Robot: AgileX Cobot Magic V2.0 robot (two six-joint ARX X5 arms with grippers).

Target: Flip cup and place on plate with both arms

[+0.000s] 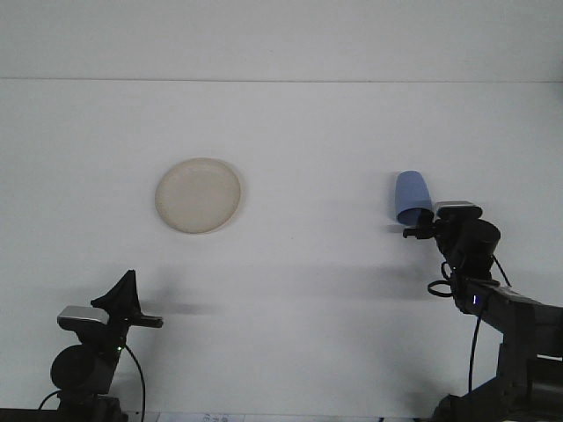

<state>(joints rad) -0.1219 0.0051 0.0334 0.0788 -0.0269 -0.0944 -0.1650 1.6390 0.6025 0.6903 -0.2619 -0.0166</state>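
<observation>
Now the right tool (420,227) touches the blue cup's (413,197) lower rim — its grip unclear; the left tool (130,303), well apart from the plate (198,195), grips nothing — opening unclear.

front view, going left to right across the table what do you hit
left gripper → plate → blue cup → right gripper, right at the cup's lower rim
</observation>
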